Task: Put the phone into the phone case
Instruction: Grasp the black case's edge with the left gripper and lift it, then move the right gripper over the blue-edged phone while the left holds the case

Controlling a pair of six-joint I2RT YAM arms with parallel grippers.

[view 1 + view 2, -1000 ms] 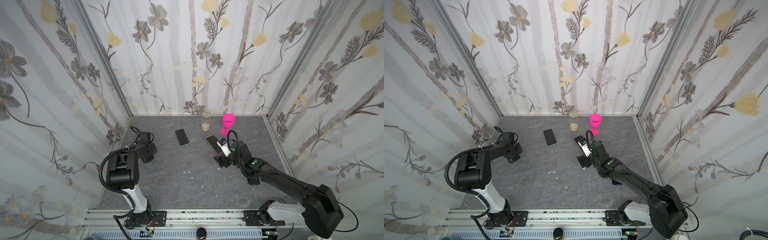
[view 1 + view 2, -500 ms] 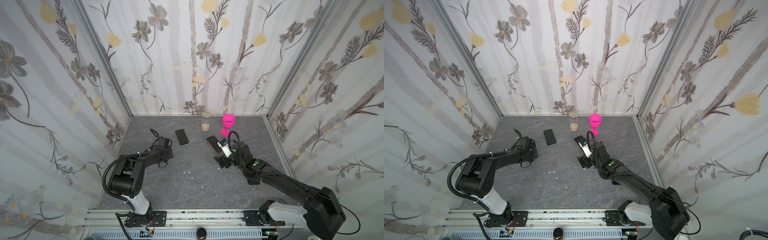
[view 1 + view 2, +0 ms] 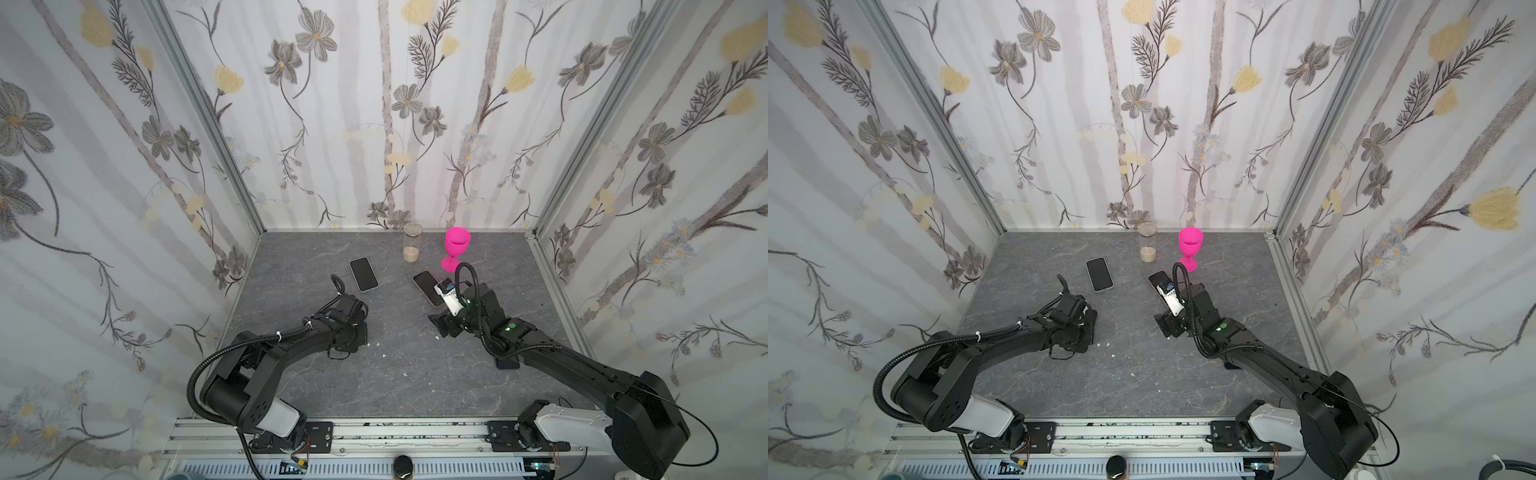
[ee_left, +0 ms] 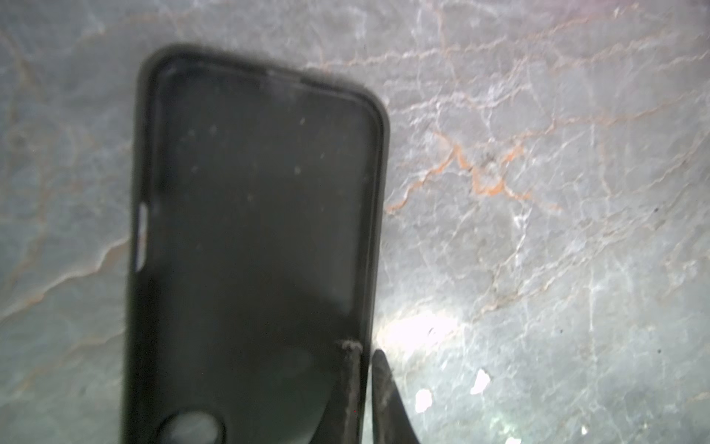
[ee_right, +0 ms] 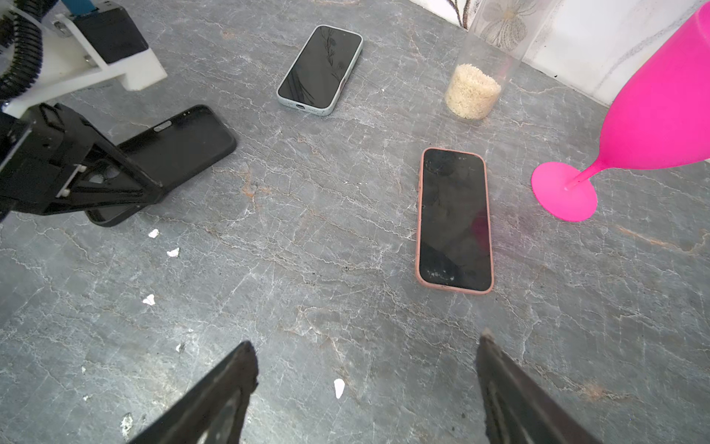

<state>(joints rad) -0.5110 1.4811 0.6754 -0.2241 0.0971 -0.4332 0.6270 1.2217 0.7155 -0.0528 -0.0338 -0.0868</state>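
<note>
A black phone case (image 5: pixel 180 146) lies low over the grey floor with its hollow side up (image 4: pixel 253 215). My left gripper (image 4: pixel 365 369) is shut on its long side rim, seen from across as the left gripper (image 5: pixel 115 184). In both top views that gripper (image 3: pixel 353 332) covers the case. A phone with a pale blue edge (image 3: pixel 363 273) (image 5: pixel 320 69) lies screen up behind it. A second phone with a pink edge (image 3: pixel 426 286) (image 5: pixel 453 219) lies in front of my right gripper (image 5: pixel 367 357), which is open over bare floor with nothing between its fingers.
A clear glass with rice (image 3: pixel 412 247) and a pink goblet (image 3: pixel 456 245) stand by the back wall, the goblet close to the pink-edged phone. Small white crumbs (image 5: pixel 339 386) dot the floor. Patterned walls close in three sides.
My left arm has swung from the left wall toward the middle of the floor, carrying the black case. The right arm has barely moved.
</note>
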